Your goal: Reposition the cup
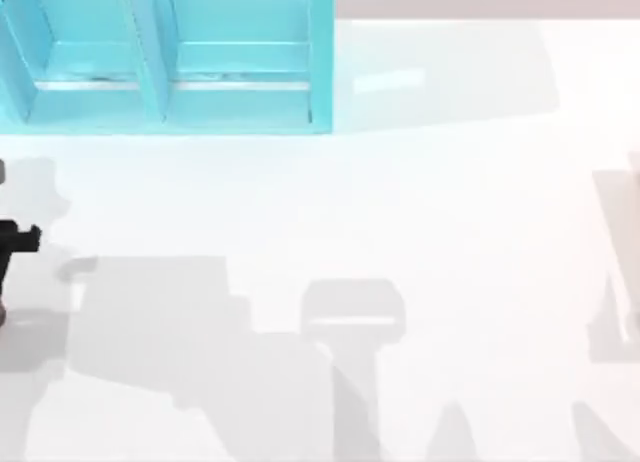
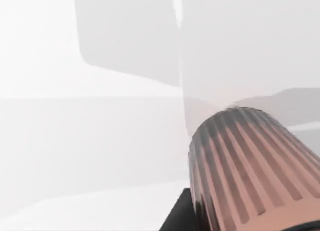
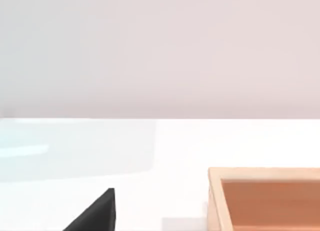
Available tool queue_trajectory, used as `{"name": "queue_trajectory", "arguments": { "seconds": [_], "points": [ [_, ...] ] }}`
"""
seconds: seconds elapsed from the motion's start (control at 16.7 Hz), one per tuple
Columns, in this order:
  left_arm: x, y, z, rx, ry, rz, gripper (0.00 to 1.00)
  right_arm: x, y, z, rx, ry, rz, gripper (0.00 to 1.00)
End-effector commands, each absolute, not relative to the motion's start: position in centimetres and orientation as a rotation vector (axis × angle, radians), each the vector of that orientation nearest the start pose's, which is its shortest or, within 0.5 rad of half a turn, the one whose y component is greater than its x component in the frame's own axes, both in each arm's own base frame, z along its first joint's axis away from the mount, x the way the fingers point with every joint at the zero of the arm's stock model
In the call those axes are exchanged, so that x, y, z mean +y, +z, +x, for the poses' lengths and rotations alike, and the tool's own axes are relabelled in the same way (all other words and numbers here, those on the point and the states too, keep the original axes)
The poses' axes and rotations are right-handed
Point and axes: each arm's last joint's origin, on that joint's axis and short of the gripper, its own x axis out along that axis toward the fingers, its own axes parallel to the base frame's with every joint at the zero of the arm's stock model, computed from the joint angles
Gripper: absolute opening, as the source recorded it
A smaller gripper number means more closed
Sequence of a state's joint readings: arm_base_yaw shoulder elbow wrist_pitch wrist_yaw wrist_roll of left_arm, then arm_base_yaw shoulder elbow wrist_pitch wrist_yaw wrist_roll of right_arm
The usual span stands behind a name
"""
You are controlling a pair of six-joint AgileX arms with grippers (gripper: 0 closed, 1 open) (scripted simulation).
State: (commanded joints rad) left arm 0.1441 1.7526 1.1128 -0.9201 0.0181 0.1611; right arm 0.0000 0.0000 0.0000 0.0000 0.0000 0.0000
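Fingers first: my left gripper (image 1: 18, 239) sits at the far left edge of the top view, about mid-height, and honestly I can't tell from any view whether it's clamped or slack. The left wrist view has the cup (image 2: 250, 171) right up close in the lower right of the frame, copper ribs running along its side, with a dark bit of my gripper poking out beside it. So it looks like I'm carrying it or at least right on it, but that's my read, not something I can actually see.

Further out, a turquoise shelf unit (image 1: 165, 57) fills the upper left of the top view, on a white table (image 1: 450, 232).

Right arm seems parked; its wrist view shows a wooden box (image 3: 265, 198) at lower right.

To do this bit well: keep the cup level, move slowly, stay clear of the shelf.
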Motion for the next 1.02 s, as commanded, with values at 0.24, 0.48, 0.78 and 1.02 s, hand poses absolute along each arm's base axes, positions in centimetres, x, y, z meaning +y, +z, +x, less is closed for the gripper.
{"name": "queue_trajectory", "arguments": {
  "seconds": [0.24, 0.48, 0.78, 1.02],
  "points": [
    [13.6, 17.9, 30.6, 1.557, -0.001, -0.046, 0.0, -0.1, 16.0, 10.6, 0.0, 0.0, 0.0, 1.0],
    [21.0, 19.5, 29.5, 1.564, -0.009, -0.056, 0.0, -0.1, 16.0, 10.6, 0.0, 0.0, 0.0, 1.0],
    [25.0, 21.5, 28.9, 1.55, -0.038, -0.022, 0.0, -0.1, 16.0, 10.6, 0.0, 0.0, 0.0, 1.0],
    [25.3, 21.9, 28.9, 1.546, -0.045, -0.013, 0.0, -0.1, 16.0, 10.6, 0.0, 0.0, 0.0, 1.0]
  ]
}}
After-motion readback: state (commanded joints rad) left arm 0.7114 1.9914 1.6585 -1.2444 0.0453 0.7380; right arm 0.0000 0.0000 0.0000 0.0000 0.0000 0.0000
